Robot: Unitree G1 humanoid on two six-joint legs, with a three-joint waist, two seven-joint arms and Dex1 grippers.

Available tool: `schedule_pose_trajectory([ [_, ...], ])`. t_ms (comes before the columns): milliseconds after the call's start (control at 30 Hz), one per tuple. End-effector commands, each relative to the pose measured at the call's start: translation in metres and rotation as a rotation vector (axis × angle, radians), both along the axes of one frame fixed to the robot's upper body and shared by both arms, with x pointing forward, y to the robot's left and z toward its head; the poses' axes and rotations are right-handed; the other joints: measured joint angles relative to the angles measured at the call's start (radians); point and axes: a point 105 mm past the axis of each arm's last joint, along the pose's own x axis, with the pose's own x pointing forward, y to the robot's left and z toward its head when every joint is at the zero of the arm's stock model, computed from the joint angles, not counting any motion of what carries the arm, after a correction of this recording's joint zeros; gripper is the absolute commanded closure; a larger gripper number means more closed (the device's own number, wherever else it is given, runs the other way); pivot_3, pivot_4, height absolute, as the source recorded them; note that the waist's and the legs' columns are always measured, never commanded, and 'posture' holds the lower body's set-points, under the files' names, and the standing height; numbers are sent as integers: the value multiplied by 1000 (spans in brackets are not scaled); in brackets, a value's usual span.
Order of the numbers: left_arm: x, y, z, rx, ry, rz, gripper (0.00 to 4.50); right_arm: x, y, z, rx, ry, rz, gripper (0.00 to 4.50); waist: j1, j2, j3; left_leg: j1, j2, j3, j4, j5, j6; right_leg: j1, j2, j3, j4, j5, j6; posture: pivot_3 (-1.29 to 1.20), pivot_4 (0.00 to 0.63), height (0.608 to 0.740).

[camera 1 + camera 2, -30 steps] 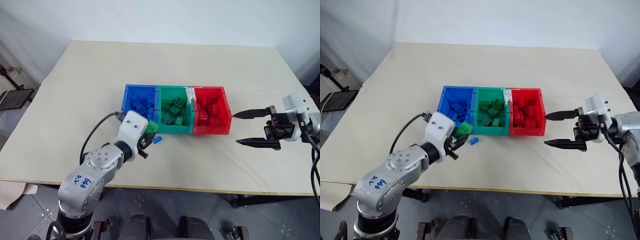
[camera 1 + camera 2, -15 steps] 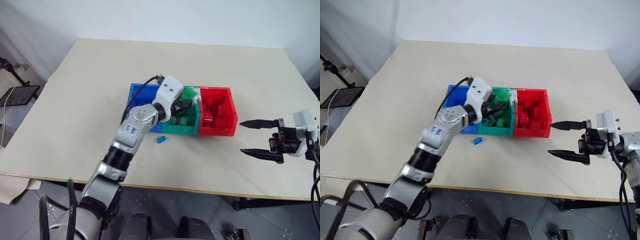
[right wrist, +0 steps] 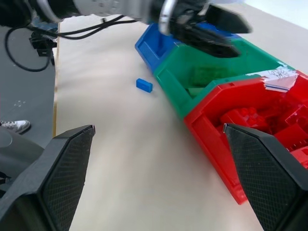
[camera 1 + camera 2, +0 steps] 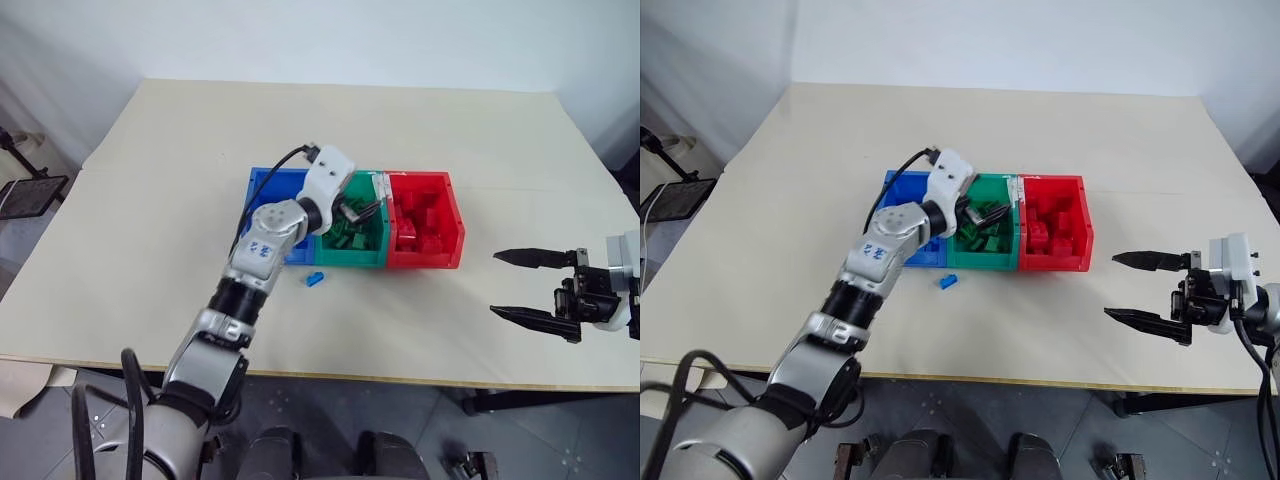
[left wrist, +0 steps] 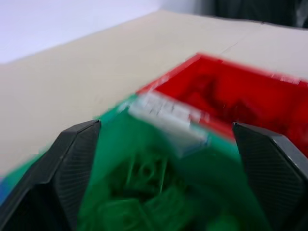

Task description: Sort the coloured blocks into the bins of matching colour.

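A plain white wall backs a beige table (image 4: 150,220) that stands on a grey tiled floor. A black stand (image 4: 25,190) sits at the far left, off the table. Three joined bins rest mid-table in a row: blue bin (image 4: 262,190), green bin (image 4: 350,257), red bin (image 4: 430,258). Green bricks (image 4: 990,222) lie in the green bin and red bricks (image 4: 415,218) in the red one. A small blue brick (image 4: 314,279) lies on the table just in front of the bins, near the blue-green joint. The left gripper (image 4: 358,210) hangs over the green bin, fingers spread wide, nothing between them. The right gripper (image 4: 525,285) hovers over bare table, well apart from the red bin, fingers wide apart and empty.
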Motion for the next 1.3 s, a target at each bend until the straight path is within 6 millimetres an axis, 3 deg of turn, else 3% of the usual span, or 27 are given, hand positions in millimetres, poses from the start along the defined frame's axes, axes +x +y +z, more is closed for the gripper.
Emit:
schedule_pose_trajectory([
  [33, -16, 11, 19, -4, -52, 0, 49, 4, 0, 9, -2, -36, 13, 0, 0, 0, 0, 0, 0, 0, 0, 0, 0, 0, 0, 0, 0, 0, 0, 0, 150, 740],
  [200, -45, 31, 12, 22, -42, -46, 49, 10, 3, 10, -2, -30, 52, 0, 1, 0, 0, 0, 0, -1, 0, 0, 0, 0, 0, 1, 0, 0, 0, 0, 150, 740],
  [400, -108, 67, -15, -27, 36, -112, 49, 15, 0, 8, -17, -10, 79, 0, -10, 0, 0, 0, 1, -2, 0, 0, 0, 1, 0, 9, 0, 0, 0, 0, 150, 740],
  [600, -172, 124, -59, 22, 122, -110, 49, 21, -4, 5, -39, 26, 83, 0, -26, 1, -1, 1, 1, -2, -1, 0, -1, 2, -8, 11, -2, -2, -4, 0, 150, 740],
  [767, -203, 166, -77, 65, 225, -64, 49, 22, -7, 7, -50, 33, 85, 0, -23, 1, -1, 1, 1, -2, -1, 0, -1, 1, -11, 10, -3, -3, -6, 0, 150, 740],
  [867, -210, 179, -80, 87, 253, -40, 49, 25, -8, 7, -57, 37, 85, 0, -24, 1, -1, 1, 1, -3, -1, 0, -1, 1, -12, 10, -4, -3, -6, 0, 150, 740],
  [1000, -209, 179, -79, 89, 255, -39, 49, 26, -7, 6, -58, 36, 93, 0, -28, 1, -1, 1, 1, -3, -2, -1, -1, 1, -12, 10, -4, -4, -7, 0, 150, 740],
  [1167, -186, 154, -76, 85, 217, -35, 49, 24, -4, 6, -61, 35, 111, 0, -25, 2, -1, 1, 1, -3, -2, -1, -1, 1, -12, 10, -2, -4, -7, 0, 150, 740],
  [1300, -151, 120, -71, 65, 188, -1, 49, 17, -3, 7, -60, 29, 136, 0, -22, 2, -1, 1, -1, -4, -2, -1, -1, 2, -12, 10, 0, -3, -6, 0, 150, 740],
])
